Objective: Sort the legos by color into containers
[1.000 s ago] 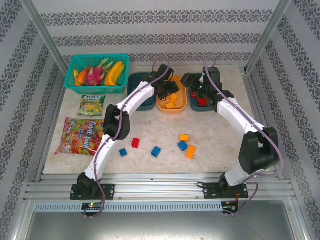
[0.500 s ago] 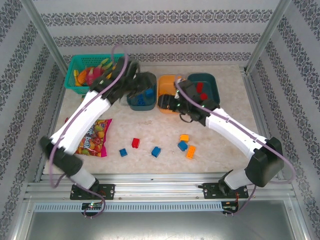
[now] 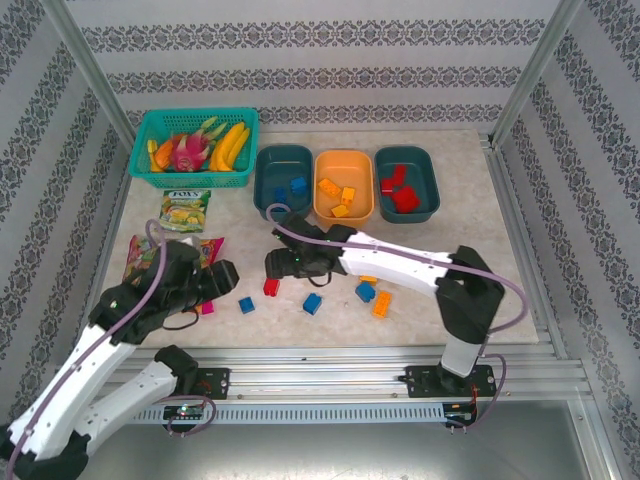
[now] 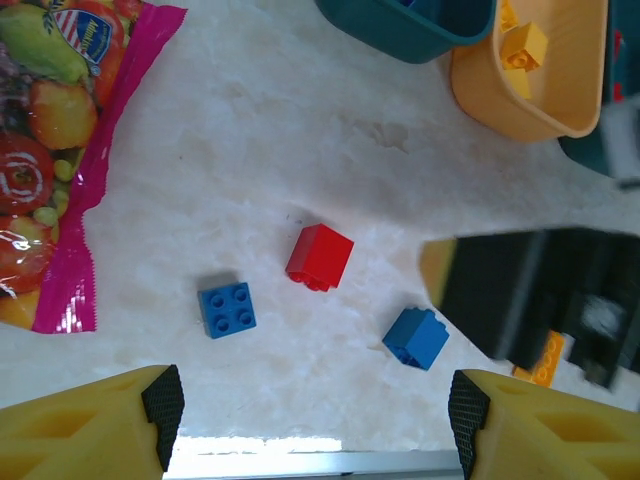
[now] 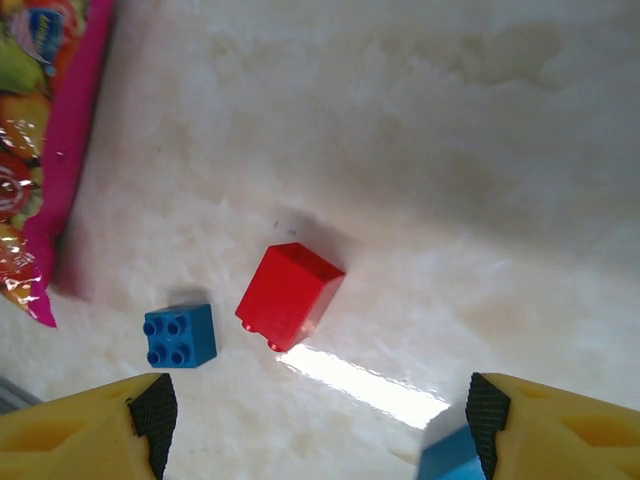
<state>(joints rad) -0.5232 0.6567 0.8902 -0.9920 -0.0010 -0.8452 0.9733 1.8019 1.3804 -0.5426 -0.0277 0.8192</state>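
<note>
Red lego (image 5: 290, 297): we saw it loose on the surface, apparently tipped on its side.
Right gripper (image 5: 315, 425): hung over the red lego, jaws wide, holding nothing.
Left gripper (image 4: 315, 420): likewise wide and empty, set back from the red lego.
Blue lego (image 5: 180, 335): just beside the red lego, not touching.
Our advice: centre on the red lego, square the jaws to its flat faces, and miss the blue lego.

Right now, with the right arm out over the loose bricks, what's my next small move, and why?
Probably lower the right gripper straight down onto the red brick: it lies loose on the table, roughly centred between the open jaws, apart from the blue brick.
</note>
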